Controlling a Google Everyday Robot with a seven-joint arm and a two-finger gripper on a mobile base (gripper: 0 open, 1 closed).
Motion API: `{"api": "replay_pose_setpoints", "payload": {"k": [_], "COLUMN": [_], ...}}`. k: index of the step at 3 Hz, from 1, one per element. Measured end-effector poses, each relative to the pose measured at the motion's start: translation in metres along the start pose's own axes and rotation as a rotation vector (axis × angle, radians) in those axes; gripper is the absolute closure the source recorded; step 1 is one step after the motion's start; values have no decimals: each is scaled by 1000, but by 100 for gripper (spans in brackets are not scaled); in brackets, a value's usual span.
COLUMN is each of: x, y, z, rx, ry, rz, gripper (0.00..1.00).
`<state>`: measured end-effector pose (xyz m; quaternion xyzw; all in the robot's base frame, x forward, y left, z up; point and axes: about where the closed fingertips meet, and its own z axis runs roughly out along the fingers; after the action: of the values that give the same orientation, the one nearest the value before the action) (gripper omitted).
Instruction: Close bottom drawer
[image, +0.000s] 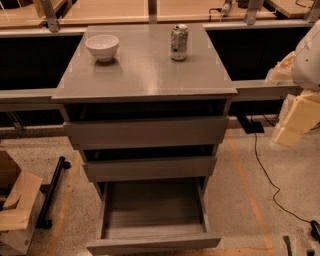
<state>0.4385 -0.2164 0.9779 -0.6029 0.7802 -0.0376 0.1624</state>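
The bottom drawer (152, 220) of the grey-brown cabinet (145, 65) stands pulled far out. Its plain box interior shows and holds nothing. Its flat front (152, 243) is near the lower edge of the view. The middle drawer (150, 168) and the top drawer (146, 131) above it each stand out a little. My gripper (296, 119), pale yellow under the white arm (307, 57), hangs at the far right. It is beside the cabinet at a height above its top, well above and to the right of the bottom drawer, touching nothing.
A white bowl (102, 46) and a drink can (179, 42) stand on the cabinet top. A cardboard box (15, 210) and a black bar (52, 190) lie on the floor at left. A black cable (265, 170) runs over the floor at right.
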Motion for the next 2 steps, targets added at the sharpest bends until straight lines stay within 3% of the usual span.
{"api": "replay_pose_setpoints", "payload": {"k": [1, 2], "x": [8, 7], "y": [2, 2], "z": [21, 18], "rx": [-24, -16], "ry": [8, 6], "rz": [9, 8], "gripper": [41, 64]}}
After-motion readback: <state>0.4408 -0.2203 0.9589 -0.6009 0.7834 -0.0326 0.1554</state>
